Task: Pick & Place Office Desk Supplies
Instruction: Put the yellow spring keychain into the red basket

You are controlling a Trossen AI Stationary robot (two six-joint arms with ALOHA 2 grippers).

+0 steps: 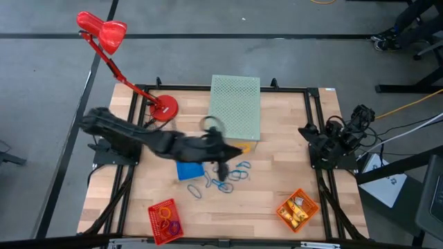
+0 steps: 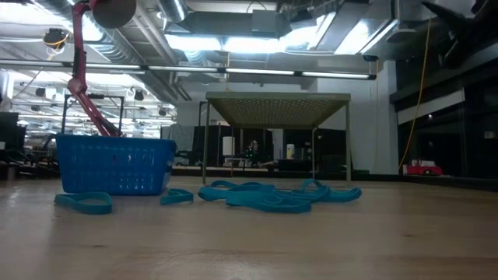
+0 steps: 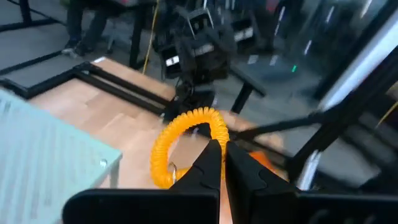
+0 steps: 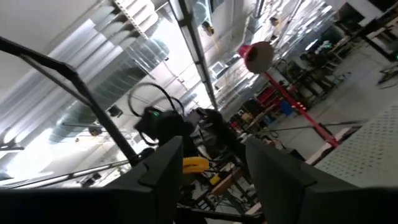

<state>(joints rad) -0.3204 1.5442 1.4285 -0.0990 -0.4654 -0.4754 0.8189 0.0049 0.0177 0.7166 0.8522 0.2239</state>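
Left end effector (image 3: 219, 163) seemingly clamped; right end effector (image 4: 208, 167) parted.

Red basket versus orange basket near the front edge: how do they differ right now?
The red basket sits front-left and holds thin coloured loops; the orange basket sits front-right and holds yellow-orange pieces. Red lies nearly square to the table edge; orange is turned diagonally. Both are small mesh baskets, neither near a gripper.

The perforated box (image 1: 235, 107) stands at the table's (image 1: 291, 187) far middle, with the desk lamp's base (image 1: 164, 107) to its left. In front of the box lie loose loops (image 1: 232, 176), a mesh basket (image 1: 188, 170) just left of them. Two more baskets sit at the near edge, one left (image 1: 165, 221), one right (image 1: 297, 209).
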